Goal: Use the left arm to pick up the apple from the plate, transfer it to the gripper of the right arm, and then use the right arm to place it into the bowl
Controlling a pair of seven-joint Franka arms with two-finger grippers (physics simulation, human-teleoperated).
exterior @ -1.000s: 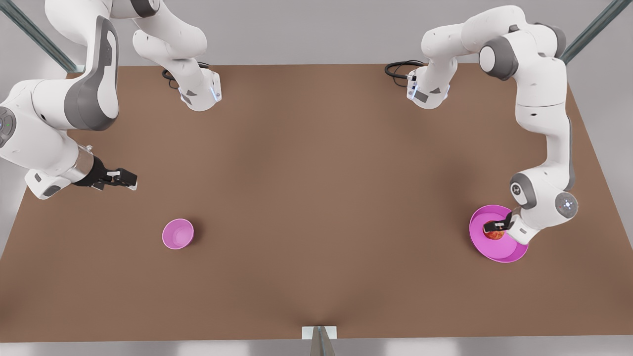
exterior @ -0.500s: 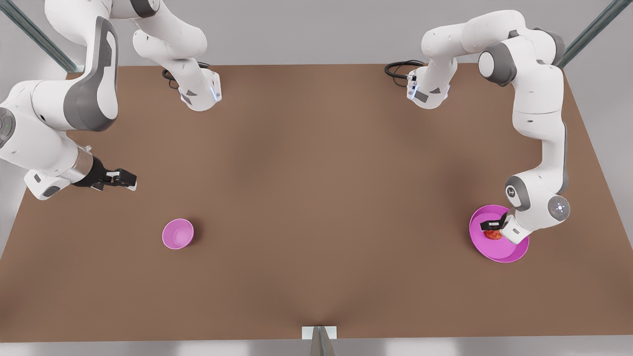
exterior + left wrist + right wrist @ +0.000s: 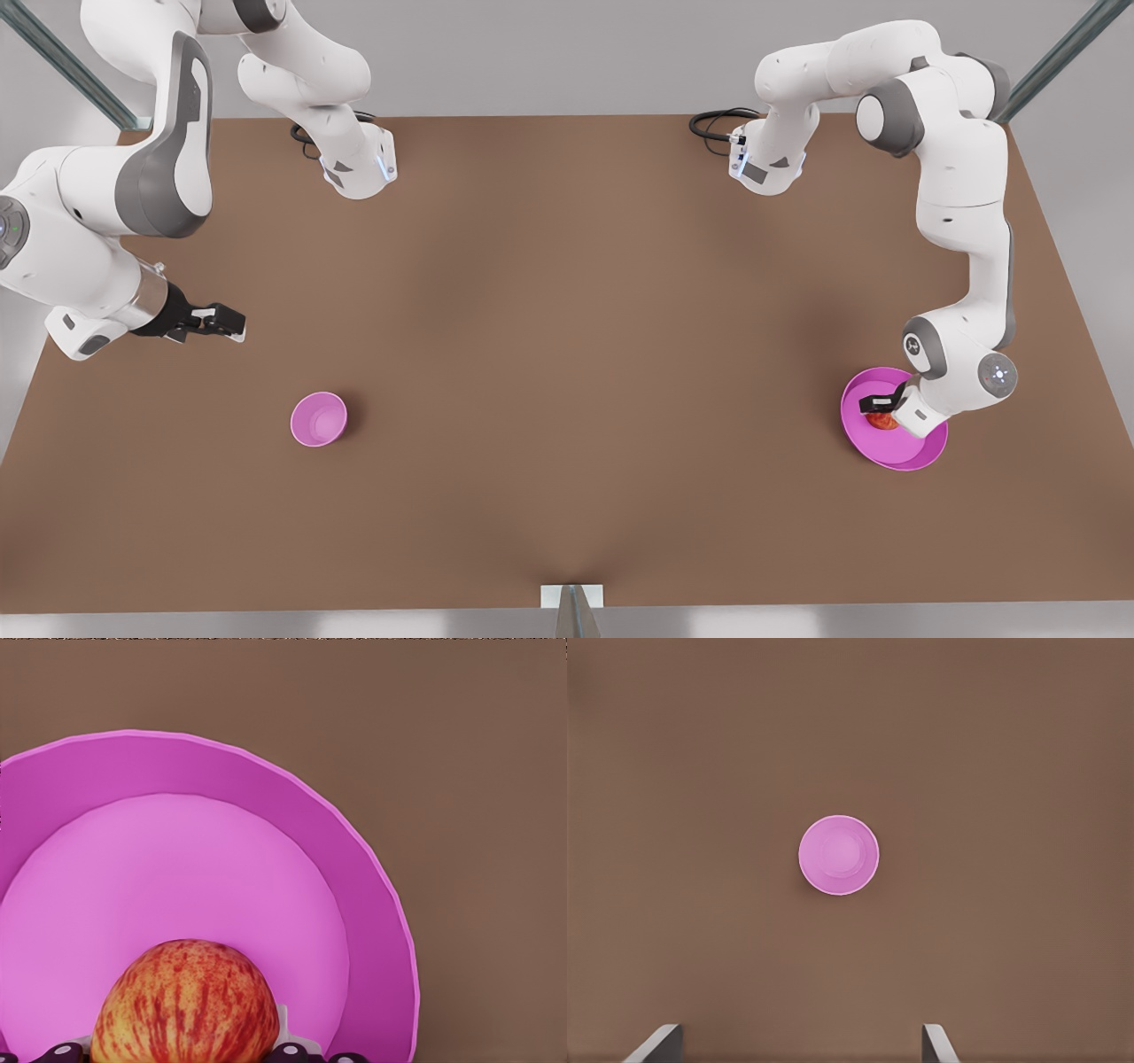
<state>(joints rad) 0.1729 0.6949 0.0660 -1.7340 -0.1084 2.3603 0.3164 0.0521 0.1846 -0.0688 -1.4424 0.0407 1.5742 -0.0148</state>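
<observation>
Front view: left tool (image 3: 880,411) sits low over the plate (image 3: 921,456) at the front view's right, fingers spread either side of the apple (image 3: 881,422), which lies on the plate between them; whether the pads touch the fruit I cannot tell. Left wrist view has the apple (image 3: 184,1005) close in, with dark fingertips (image 3: 292,1051) flanking it. Right tool (image 3: 217,321) waits above the worktop (image 3: 567,354), fingers spread and empty, with the bowl (image 3: 318,419) well apart from it.
</observation>
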